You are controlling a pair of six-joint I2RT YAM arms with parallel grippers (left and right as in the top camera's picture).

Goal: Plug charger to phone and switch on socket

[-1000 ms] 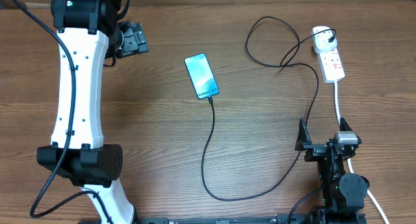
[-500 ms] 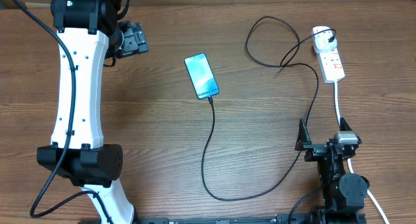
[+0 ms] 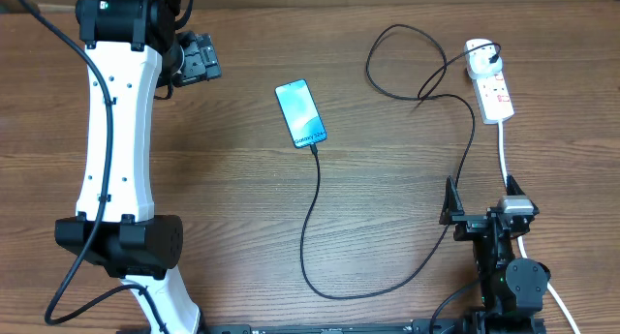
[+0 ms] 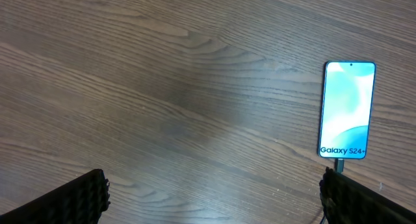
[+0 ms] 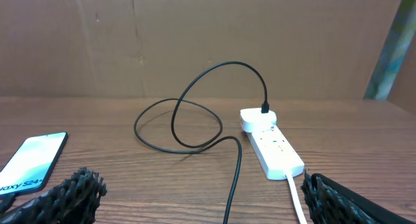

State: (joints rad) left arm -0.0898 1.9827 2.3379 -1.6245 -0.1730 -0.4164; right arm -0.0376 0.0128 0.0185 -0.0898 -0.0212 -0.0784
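Note:
The phone (image 3: pixel 301 113) lies flat near the table's middle with its light-blue screen lit; it also shows in the left wrist view (image 4: pixel 348 110) and the right wrist view (image 5: pixel 29 162). The charger cable (image 3: pixel 312 218) runs from the phone's near end, loops across the table and ends in a plug adapter (image 3: pixel 478 55) seated in the white socket strip (image 3: pixel 492 90), also seen in the right wrist view (image 5: pixel 273 149). My left gripper (image 3: pixel 199 58) is open and empty, far left of the phone. My right gripper (image 3: pixel 477 203) is open and empty, near the strip's white cord.
The strip's thick white cord (image 3: pixel 505 150) runs toward the right arm's base. The black cable loops (image 5: pixel 188 120) lie between phone and strip. A brown wall stands behind the table's far edge.

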